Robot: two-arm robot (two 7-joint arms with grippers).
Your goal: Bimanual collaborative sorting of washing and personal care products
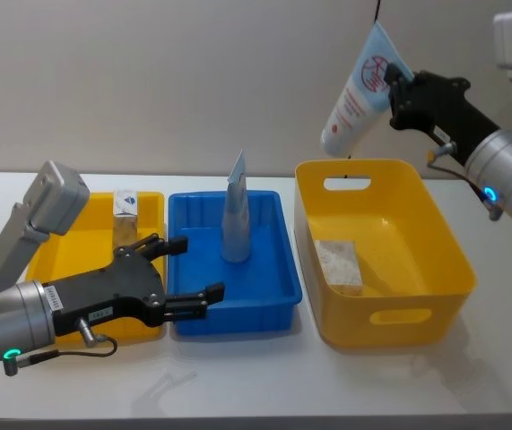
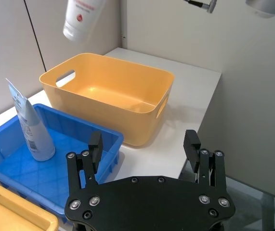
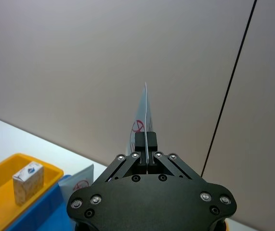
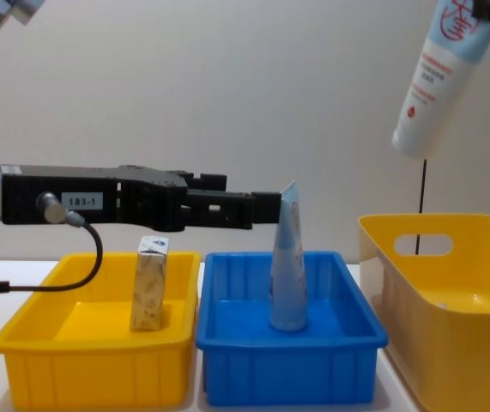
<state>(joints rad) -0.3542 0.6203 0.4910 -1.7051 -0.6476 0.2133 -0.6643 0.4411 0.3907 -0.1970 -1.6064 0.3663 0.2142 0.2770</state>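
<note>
The light-blue tube (image 1: 363, 90) hangs cap-down above your yellow bin (image 1: 435, 224), pinched in the right gripper (image 1: 392, 82). Your left gripper (image 1: 188, 269) hovers spread, apparently above the blue tray (image 1: 273, 296).

1. Behind the work area stands a plain wall (image 1: 175, 81) of a light beige-grey colour, without any pattern.
2. The desk (image 1: 264, 385) has a smooth white top, and its back edge meets the wall.
3. A thin dark cable (image 3: 229, 91) hangs down along the wall on the right side.
4. In the left wrist view, the desk ends at a straight edge, and a second plain wall panel (image 2: 253, 96) stands just beside it.
5. The light is soft and even, and it makes faint shadows on the white desk surface.
</note>
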